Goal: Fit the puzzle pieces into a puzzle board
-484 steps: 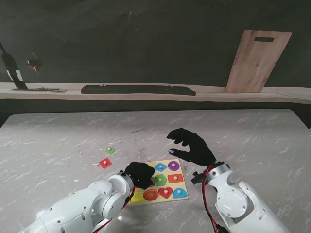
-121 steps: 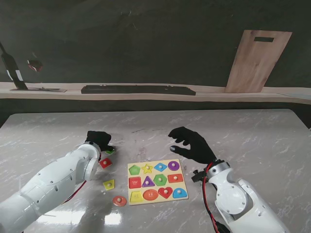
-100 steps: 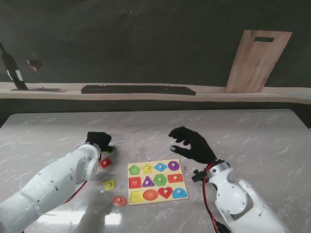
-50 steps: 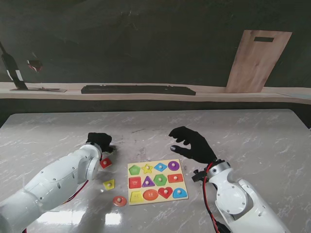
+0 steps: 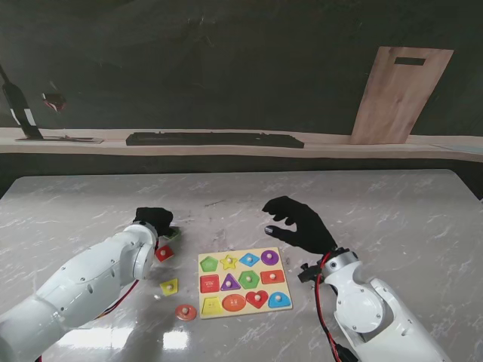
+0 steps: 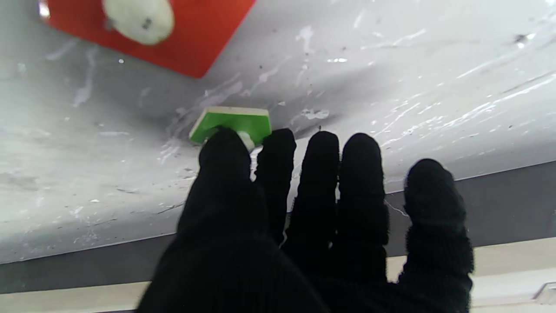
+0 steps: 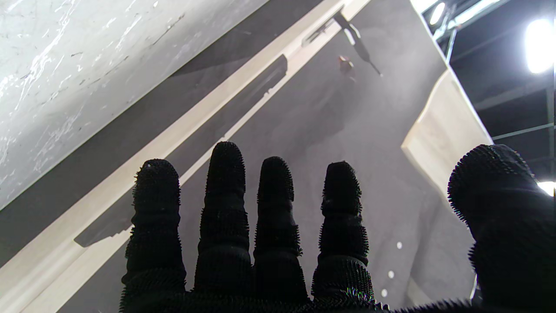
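A: Stand view first. Where is the puzzle board (image 5: 244, 281)?

B: Low in the frame's centre, flat on the marble table (image 5: 392, 211), most slots filled. Left of it lie loose pieces: a yellow piece (image 5: 170, 286), an orange round piece (image 5: 186, 311) and a red piece (image 5: 163, 253). The left hand (image 5: 154, 220) sits at centre left, over a green piece (image 5: 173, 234) of which only an edge shows.

A: And the right hand (image 5: 296, 223)?

B: Raised just right of centre, past the board's upper edge, fingers spread, holding nothing.

A: Left wrist view?

B: The green piece (image 6: 232, 124) is in the frame's middle, flat on the table. Thumb and forefinger tips (image 6: 223, 148) are near its white knob; whether they truly pinch it I cannot tell. The red piece (image 6: 173, 30) fills the upper left.

A: Right wrist view?

B: Its gloved fingers (image 7: 223, 208) stand apart along the bottom edge, thumb at far right, nothing between them. The table shows only at upper left.
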